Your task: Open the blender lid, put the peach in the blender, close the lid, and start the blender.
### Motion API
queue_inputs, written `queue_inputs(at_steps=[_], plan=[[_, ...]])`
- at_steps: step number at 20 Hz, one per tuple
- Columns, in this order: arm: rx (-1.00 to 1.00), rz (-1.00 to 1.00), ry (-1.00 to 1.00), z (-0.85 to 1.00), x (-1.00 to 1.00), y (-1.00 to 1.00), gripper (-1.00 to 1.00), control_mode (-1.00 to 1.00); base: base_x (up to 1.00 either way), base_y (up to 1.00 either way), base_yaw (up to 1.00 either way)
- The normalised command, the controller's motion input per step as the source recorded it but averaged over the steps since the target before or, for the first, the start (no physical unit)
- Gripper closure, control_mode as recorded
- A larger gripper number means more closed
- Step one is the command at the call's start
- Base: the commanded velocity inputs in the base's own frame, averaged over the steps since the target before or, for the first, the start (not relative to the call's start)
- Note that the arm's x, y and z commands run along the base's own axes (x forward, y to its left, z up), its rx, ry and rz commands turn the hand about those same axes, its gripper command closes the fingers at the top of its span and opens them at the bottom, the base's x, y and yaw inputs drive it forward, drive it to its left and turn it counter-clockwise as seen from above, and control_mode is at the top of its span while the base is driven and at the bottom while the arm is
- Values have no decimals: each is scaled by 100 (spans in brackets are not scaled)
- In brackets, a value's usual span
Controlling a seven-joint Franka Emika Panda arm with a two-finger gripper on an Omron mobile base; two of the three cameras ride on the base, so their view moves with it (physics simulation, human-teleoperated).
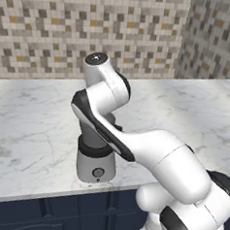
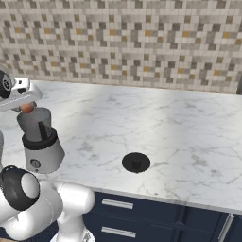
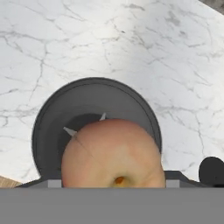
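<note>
I am a white robot arm working at a marble counter [image 2: 189,137] backed by a mosaic tile wall [image 2: 142,42].

Going left to right in the right base view: at the far left my gripper [image 2: 26,105] hangs just over the blender [image 2: 40,142], which stands near the counter's front edge. Its dark jar is open at the top. My jaws are closed on the peach [image 2: 27,108], a small orange-red fruit held just above the jar's rim. In the hand view, the peach [image 3: 113,154] sits close in front of the camera, with the round jar mouth and small pale blades of the blender [image 3: 52,127] directly behind it, so I judge the fruit lined up over the opening.

Further right, well apart from the blender, the lid [image 2: 136,162] lies flat on the counter near the front edge, knob up.

Progress, as I judge it: the lid is off and the peach is picked up and carried to the jar. Left to do: release the peach into the jar, fetch the lid, seat it on the rim, and turn the knob on the base.

Nothing stands between the blender and the lid. In the left base view my own arm hides part of the blender's jar. Below the counter are dark blue drawers [image 2: 142,217].
</note>
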Motion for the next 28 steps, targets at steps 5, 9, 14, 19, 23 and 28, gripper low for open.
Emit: queue_inputs(at_steps=[5, 9, 14, 19, 23, 28], plan=[[2, 11, 5, -30, 44, 7, 100, -100, 0, 0, 0], [6, 9, 0, -51, 0, -1, 100, -100, 0, 0, 0], [5, 7, 1, -55, 0, -5, 100, -100, 0, 0, 0], [2, 3, 9, -56, 0, -4, 100, -100, 0, 0, 0], [0, 0, 18, -66, 3, 0, -100, -100, 0, 0, 0], [0, 0, 17, -59, 0, 0, -100, -100, 0, 0, 0]])
